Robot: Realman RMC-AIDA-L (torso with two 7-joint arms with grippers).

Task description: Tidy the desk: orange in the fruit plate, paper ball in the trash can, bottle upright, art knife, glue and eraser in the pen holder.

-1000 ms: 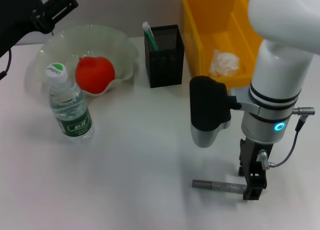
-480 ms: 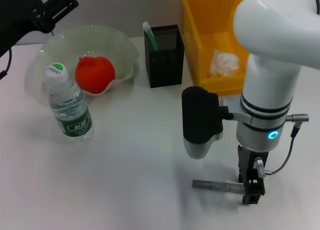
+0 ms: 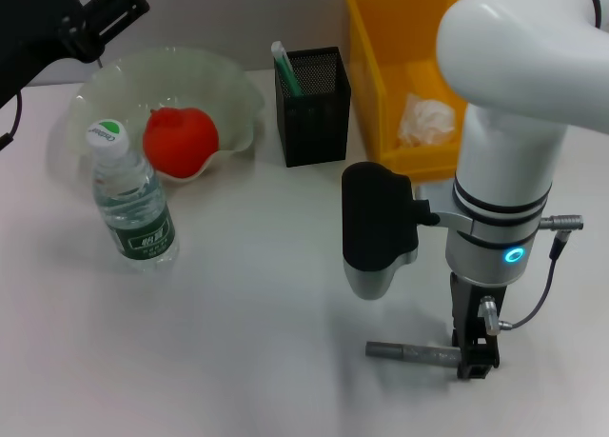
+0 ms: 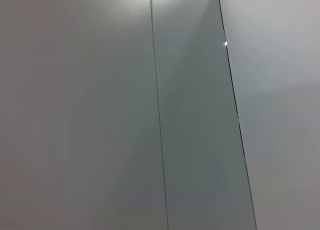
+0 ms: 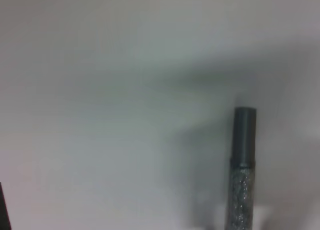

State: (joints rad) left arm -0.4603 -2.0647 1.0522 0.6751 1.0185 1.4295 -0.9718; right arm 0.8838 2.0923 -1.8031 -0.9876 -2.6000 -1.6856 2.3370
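**Reaching Down onto the Grey Knife at the Table's Near Edge**

Standing over the near right part of the white table (image 3: 247, 294), the right pincer (image 3: 476, 361) is lowered to the surface at one end of the slim grey art knife (image 3: 414, 352), which lies flat and roughly crosswise to the robot. The black fingers (image 3: 473, 347) sit right at the knife's right-hand end; whether they are apart around the handle or already pressed on it cannot be told from the head view, because the fingers themselves hide the handle between them. The right wrist view shows only the knife's plain grey tip and a speckled grey body (image 5: 242, 175) against bare table, with only a dark sliver of a finger at the lower left edge.

The left pincer (image 3: 100, 18) is raised at the far left, above the rim of the translucent wavy fruit plate (image 3: 228, 85); its fingers' spacing cannot be told. Its wrist camera looks at plain grey panels.

The red-orange fruit (image 3: 181, 140) sits in the fruit plate. The clear plastic water bottle with a green cap (image 3: 131, 199) stands upright just in front of the plate. The black mesh pen holder (image 3: 312, 104) holds a green-and-white stick (image 3: 284, 68). The crumpled white paper ball (image 3: 426, 120) lies inside the yellow bin (image 3: 366, 66).
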